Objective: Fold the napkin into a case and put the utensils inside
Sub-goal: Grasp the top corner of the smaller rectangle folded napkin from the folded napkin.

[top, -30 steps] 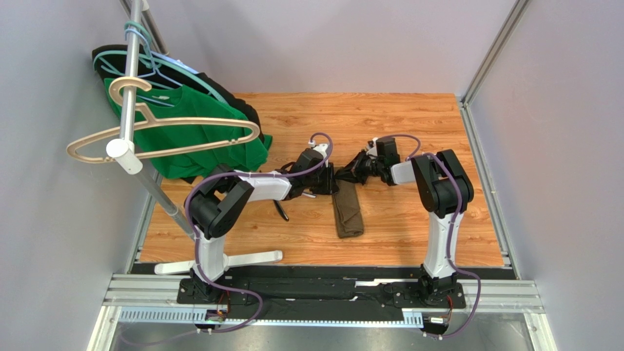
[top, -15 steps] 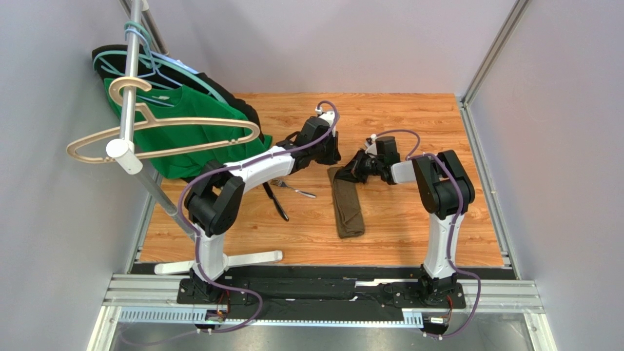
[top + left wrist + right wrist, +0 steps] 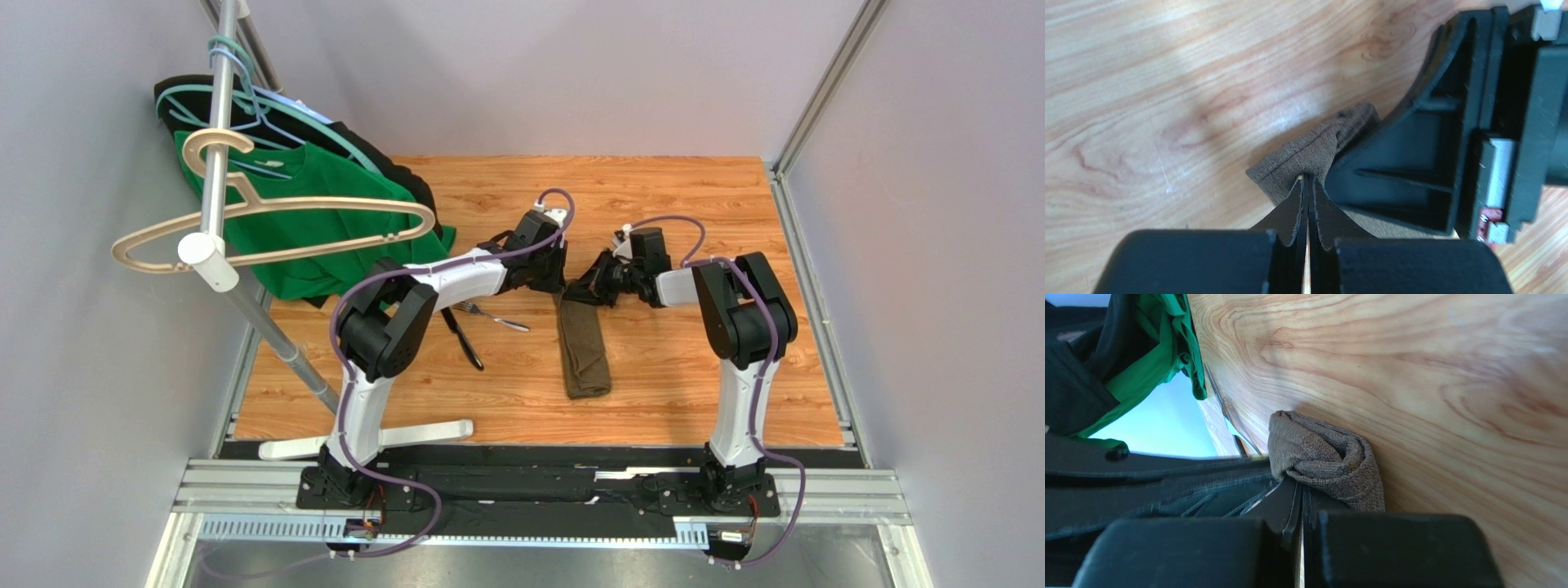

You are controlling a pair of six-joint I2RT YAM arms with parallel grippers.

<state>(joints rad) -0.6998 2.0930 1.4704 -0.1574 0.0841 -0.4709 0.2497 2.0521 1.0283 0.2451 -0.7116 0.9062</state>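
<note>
- The left gripper (image 3: 1306, 181) is closed all the way. Its tips meet right on the edge of the napkin (image 3: 1315, 153), and it looks like they nip only a thin bit of cloth. A nip that small could slip off if the arm pulls hard.
- The right gripper (image 3: 1299, 491) is closed all the way too. It pinches a bunched-up lump of the same end of the napkin.
- The two grippers are almost touching each other. If one turns or moves sideways, they could bump, and the cloth could pop out.
- If they pull in different ways, the folds could come undone. Then the case would be flat cloth again.
- The napkin is folded into a long thin strip near the middle of the table (image 3: 699, 368). The held end points to the far edge and the free end points to the near edge. If the held end goes up too high, the free end could drag and twist.
- The fork (image 3: 493, 317) and a dark-handled piece (image 3: 466, 343) lie on the table just left of the napkin, not in it yet.
- The left arm reaches right over them. If it drops low, it could knock them toward the green shirt (image 3: 331, 251) at the left edge, where they would be hard to grab.
</note>
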